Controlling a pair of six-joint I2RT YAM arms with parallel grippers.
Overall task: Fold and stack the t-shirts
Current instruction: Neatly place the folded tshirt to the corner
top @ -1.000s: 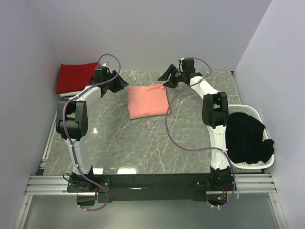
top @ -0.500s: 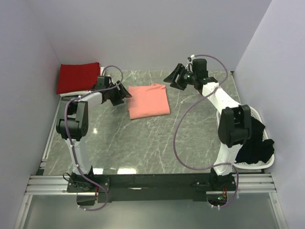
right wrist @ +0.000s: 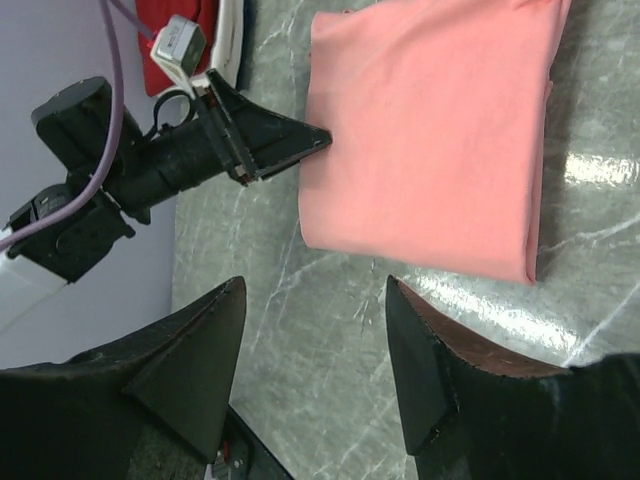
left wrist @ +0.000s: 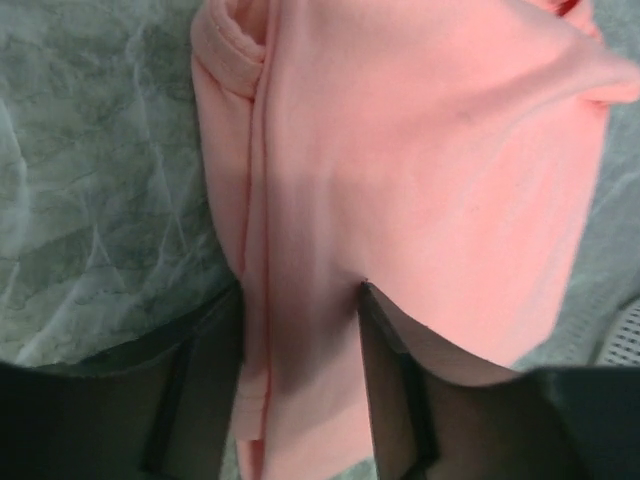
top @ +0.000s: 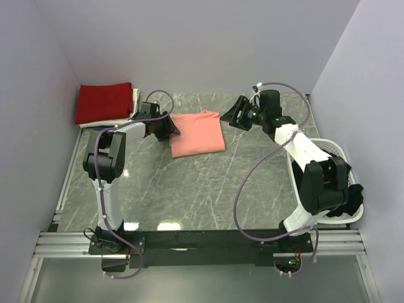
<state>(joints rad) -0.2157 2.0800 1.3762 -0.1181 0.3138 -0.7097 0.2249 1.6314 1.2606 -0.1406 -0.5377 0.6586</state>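
While the marble bench has just one shirt lying in the open, the job looks well under way. At its right edge the white basket holds the black t-shirt, heaped and unfolded and partly hidden behind the right arm. In the far left corner the deep red t-shirt lies folded on top of the white t-shirt, of which only a sliver shows at its right side. That is the stack so far. The salmon-pink t-shirt lies folded into a neat rectangle mid-bench, towards the far side and apart from the stack. I judge two stacked, one folded and waiting to be carried over, and one not yet begun.

The left hand is at the pink shirt's left edge, its jaws partly apart with the folded edge between them. They do not look clamped. The right hand hovers near the shirt's far right corner, jaws spread wide, holding nothing.
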